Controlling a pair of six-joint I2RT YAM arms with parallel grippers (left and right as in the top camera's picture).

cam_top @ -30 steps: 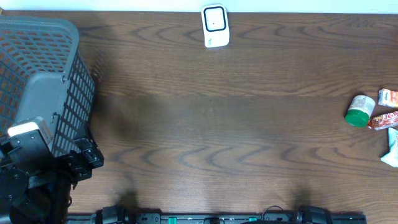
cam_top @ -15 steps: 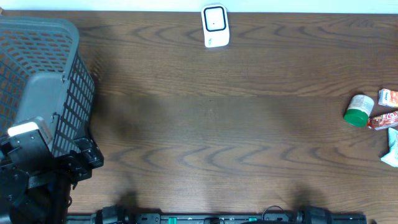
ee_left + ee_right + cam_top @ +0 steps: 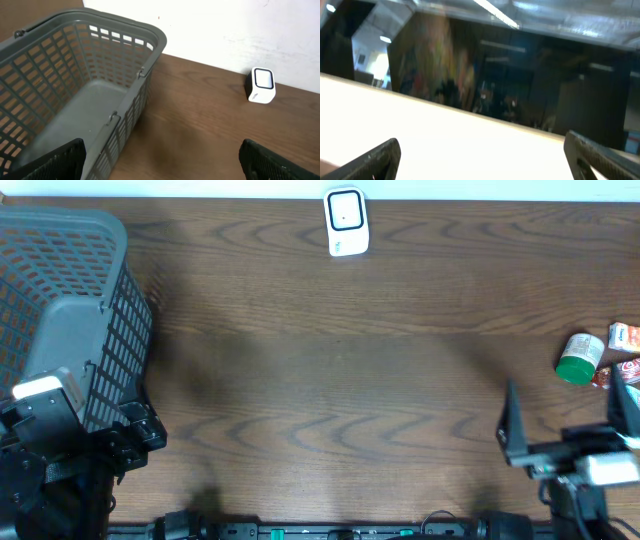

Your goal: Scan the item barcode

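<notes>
Hovering with jaws spread wide and gripping nothing, the right gripper [image 3: 568, 422] is hanging high at the right of the table [image 3: 330, 400], on the same side as the items waiting to be scanned. These are a green-capped bottle [image 3: 579, 358] and several small packets [image 3: 624, 336], lying bunched together, some of them touching. The left gripper [image 3: 162, 167], equally wide and empty, is idling by the grey basket [image 3: 75, 100]. The scanner [image 3: 346, 222] is standing well apart from the items, at the table's far edge.

Trouble is looming in that crowding. A finger coming down among the cluster is risking rolling the bottle or pinching two packets at once, and anything nudged outward is likely sliding beyond the overhead camera's sight.

The right wrist camera is pointing up at a pale surface [image 3: 445, 145] and blurred dark shapes, giving no view of the items. The frame edge is cutting off the packets, one finger is covering a pale one, and no barcode is showing on anything.
</notes>
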